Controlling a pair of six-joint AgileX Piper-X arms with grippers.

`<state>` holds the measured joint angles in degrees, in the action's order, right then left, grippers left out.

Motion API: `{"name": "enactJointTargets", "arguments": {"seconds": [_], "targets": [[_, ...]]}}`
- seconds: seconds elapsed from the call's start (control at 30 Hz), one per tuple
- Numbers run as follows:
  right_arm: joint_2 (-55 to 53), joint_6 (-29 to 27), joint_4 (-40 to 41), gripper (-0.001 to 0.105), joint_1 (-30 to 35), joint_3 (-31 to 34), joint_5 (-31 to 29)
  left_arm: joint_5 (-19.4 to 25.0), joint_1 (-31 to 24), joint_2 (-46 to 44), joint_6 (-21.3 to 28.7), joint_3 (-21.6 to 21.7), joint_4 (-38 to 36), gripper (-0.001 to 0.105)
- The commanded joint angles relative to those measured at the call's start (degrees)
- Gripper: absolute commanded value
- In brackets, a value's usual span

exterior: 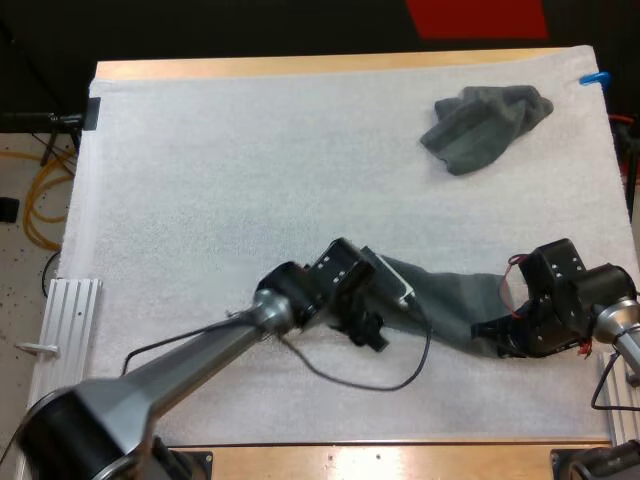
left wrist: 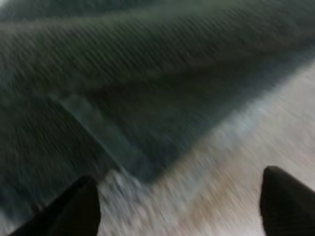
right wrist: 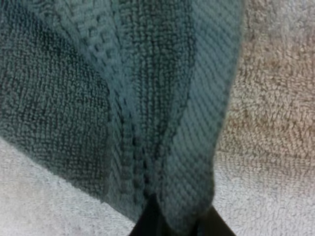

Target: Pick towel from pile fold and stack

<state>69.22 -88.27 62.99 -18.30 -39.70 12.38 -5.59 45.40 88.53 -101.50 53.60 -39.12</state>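
Across the wooden surface (exterior: 300, 67), a white mat (exterior: 250, 180) covers nearly the whole top. On the mat's near side lies the stretched towel (exterior: 450, 300), dark grey-green, drawn into a long band between the two arms. The crumpled towel (exterior: 487, 125) of the same colour sits in a heap near the mat's far right corner, well apart from the band. At the band's right end, the right hand (exterior: 495, 335) is closed on the cloth; its wrist view shows a gathered fold with a ribbed hem pinched between the black fingers (right wrist: 147, 216), with bare mat on either side. At the band's left end, the left hand (exterior: 372, 335) hangs low over the towel's edge, its two fingers (left wrist: 74, 211) spread wide and clear of the cloth, gripping nothing, with mat between them.
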Motion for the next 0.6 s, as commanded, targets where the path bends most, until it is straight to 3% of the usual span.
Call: {"name": "enactJointTargets", "arguments": {"seconds": [0.0,0.1,0.27,0.5,0.57], "targets": [[-0.5,-0.5,0.5,0.0,0.0,0.0,-0.1,1.7,0.3,2.1,-0.3,1.6,0.3,0.056],[-0.5,-0.5,0.5,0.0,0.0,0.0,-0.1,1.8,0.3,5.9,-0.3,4.0,-0.6,0.05],[-0.5,-0.5,0.5,0.0,0.0,0.0,-0.1,2.4,0.3,10.9,-0.1,6.8,-4.3,0.05],[-0.5,-0.5,0.5,0.0,0.0,0.0,-0.1,2.4,0.3,14.1,0.1,7.1,-4.9,0.048],[-0.5,-0.5,0.5,0.0,0.0,0.0,-0.1,2.4,0.3,14.8,0.1,7.1,-5.0,0.038]]}}
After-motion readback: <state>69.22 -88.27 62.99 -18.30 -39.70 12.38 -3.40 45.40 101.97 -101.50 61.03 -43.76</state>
